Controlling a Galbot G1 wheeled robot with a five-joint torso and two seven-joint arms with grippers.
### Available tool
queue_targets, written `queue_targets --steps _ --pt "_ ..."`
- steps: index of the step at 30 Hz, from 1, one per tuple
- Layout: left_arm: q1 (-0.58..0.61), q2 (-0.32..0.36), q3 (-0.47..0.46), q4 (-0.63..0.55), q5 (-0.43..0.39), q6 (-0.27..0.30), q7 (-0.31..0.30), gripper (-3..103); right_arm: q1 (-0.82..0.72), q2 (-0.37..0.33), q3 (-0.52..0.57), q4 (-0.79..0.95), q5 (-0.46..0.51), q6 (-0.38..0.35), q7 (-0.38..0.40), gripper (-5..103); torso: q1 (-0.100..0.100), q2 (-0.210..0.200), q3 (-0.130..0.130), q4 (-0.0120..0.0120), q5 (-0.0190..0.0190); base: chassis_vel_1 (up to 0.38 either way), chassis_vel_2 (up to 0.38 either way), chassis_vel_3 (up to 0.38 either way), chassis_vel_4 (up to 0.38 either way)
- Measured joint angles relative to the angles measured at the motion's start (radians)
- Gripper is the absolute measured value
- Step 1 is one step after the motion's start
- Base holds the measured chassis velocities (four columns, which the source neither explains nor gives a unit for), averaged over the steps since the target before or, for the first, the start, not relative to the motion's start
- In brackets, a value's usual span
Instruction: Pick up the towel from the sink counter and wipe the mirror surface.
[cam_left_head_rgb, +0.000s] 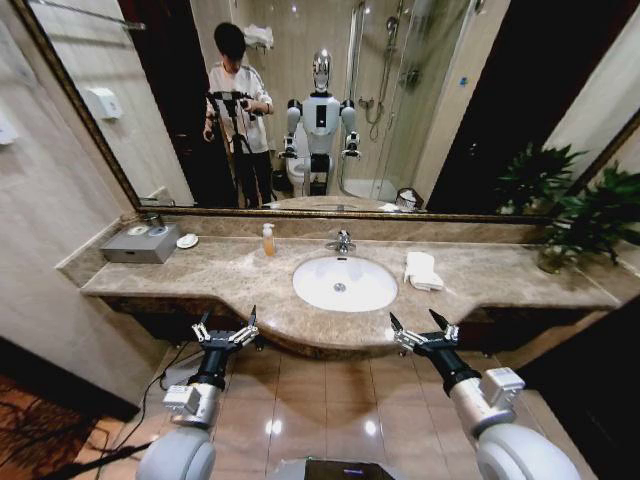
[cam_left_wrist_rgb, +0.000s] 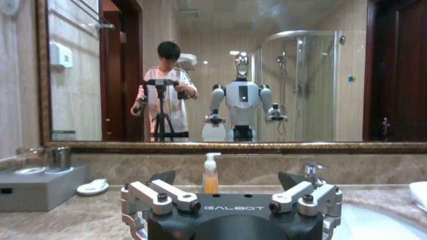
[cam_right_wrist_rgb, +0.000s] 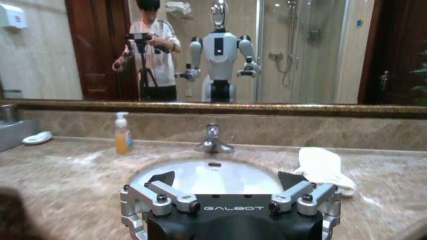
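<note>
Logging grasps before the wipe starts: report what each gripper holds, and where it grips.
Nothing is held. The left gripper and right gripper are open before the marble counter; the folded white towel lies untouched.

Left gripper (cam_left_wrist_rgb: 227, 182) open in front of the sink counter (cam_left_wrist_rgb: 73, 220), facing the mirror (cam_left_wrist_rgb: 320, 85); soap bottle (cam_left_wrist_rgb: 211, 175) just beyond, grey box (cam_left_wrist_rgb: 40, 185) nearby.

You see the mirror (cam_left_head_rgb: 400, 100) cut off at the top edge, the towel (cam_left_wrist_rgb: 420, 194) clipped at the left wrist view's border, and the soap bottle's (cam_left_head_rgb: 268, 240) label too small to read.
</note>
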Motion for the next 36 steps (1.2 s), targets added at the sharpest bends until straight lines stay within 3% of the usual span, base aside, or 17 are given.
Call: queue_targets --steps 16,21,36 --pt "0.000 0.000 0.000 0.000 0.000 0.000 0.000 100 0.001 0.011 -0.047 -0.026 -0.053 0.024 0.010 100 0.000 0.000 0.000 -0.0001 -0.0006 0.226 -0.230 -0.225 0.222" --pt "0.000 0.000 0.000 0.000 0.000 0.000 0.000 100 0.002 0.011 -0.065 -0.037 -0.055 0.064 0.010 100 -0.001 0.000 0.000 0.0002 -0.0006 0.144 -0.141 -0.126 0.136" --pt "0.000 0.000 0.000 0.000 0.000 0.000 0.000 100 0.032 0.000 -0.109 -0.051 -0.065 0.057 0.020 100 0.000 0.000 0.000 0.0000 -0.0003 -0.006 0.009 0.006 0.001"
